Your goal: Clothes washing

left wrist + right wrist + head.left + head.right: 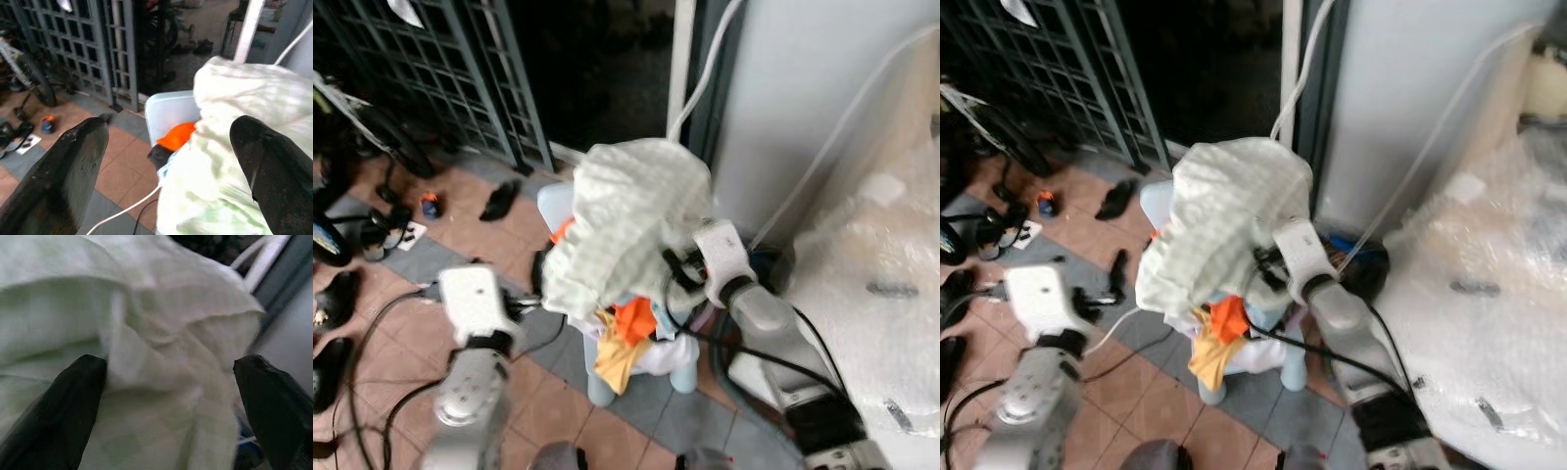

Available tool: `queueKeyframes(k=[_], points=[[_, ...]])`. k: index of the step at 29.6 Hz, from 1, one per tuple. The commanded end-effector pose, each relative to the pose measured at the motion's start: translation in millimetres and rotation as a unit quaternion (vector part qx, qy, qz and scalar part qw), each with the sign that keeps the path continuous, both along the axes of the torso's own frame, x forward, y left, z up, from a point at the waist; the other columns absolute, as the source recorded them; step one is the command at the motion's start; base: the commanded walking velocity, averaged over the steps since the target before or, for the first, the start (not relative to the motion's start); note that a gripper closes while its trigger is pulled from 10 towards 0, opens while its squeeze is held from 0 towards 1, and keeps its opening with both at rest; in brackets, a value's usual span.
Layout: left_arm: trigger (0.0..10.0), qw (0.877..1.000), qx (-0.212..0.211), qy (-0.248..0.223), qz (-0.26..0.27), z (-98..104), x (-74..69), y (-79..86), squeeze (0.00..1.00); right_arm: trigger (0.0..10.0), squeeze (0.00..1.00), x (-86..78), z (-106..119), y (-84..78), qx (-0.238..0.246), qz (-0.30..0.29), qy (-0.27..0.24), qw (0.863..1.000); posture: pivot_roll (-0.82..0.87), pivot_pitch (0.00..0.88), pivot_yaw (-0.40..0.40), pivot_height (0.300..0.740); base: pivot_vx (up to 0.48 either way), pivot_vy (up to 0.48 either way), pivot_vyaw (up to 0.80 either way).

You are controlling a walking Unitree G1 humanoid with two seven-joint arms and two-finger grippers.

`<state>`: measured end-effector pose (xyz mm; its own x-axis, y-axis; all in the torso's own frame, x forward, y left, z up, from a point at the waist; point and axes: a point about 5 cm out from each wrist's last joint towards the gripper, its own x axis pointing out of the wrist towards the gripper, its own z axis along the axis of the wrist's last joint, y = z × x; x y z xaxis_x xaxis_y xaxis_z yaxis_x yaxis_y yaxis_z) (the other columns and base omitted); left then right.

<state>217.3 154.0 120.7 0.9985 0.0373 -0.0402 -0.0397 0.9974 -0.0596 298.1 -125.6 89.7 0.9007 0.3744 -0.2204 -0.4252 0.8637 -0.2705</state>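
The right hand has its two black fingers spread wide, pressed into a pale green checked cloth that is draped over the clothes on a light blue plastic stool. Orange garments hang heaped on that stool. The left hand, fingers apart and gripping nothing, hovers just beside the cloth. The stool stands on the tiled floor, beside a white washing machine wrapped in plastic.
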Motion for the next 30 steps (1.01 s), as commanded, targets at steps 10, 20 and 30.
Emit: queueKeyframes(k=[10,20,30], points=[[10.0,1.000,0.007,0.018,0.015,-3,-12.4,7.0,0.00,0.0,0.00,-8.6,-15,28.6,0.006,0.070,0.044,0.997,0.09,0.122,0.012,0.740,0.000,0.000,0.00],[10.0,1.000,0.012,0.014,0.018,1,-8.1,9.0,0.00,0.0,0.00,7.8,-18,30.6,0.016,0.010,0.075,0.997,0.10,0.123,0.026,0.740,0.000,0.000,0.00],[10.0,0.999,0.005,0.017,0.027,0,-9.4,4.8,0.00,0.0,0.00,14.8,-32,19.1,0.021,-0.048,0.121,0.991,0.09,0.136,-0.001,0.740,0.000,0.000,0.00]])
